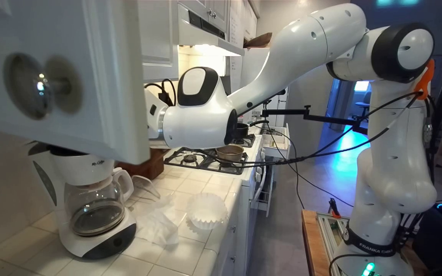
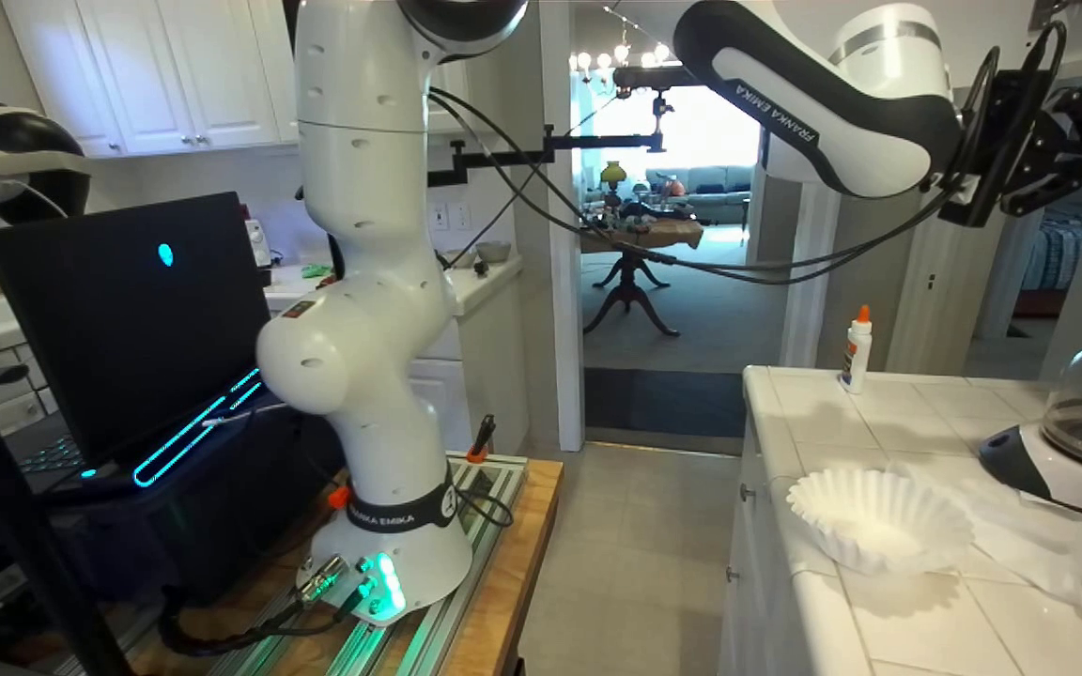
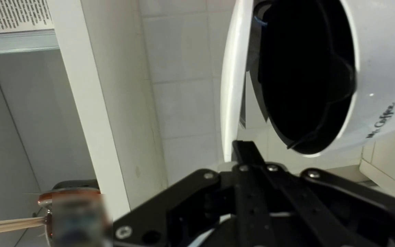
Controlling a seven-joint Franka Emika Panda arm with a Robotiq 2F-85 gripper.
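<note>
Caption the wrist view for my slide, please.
Black robot fingers, closed together, beside the raised lid of a white Mr. Coffee coffee maker.

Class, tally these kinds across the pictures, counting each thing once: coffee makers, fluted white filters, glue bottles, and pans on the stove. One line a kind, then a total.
Coffee maker: 1
Fluted white filter: 1
Glue bottle: 1
Black pan and brownish pan: 2
Total: 5
</note>
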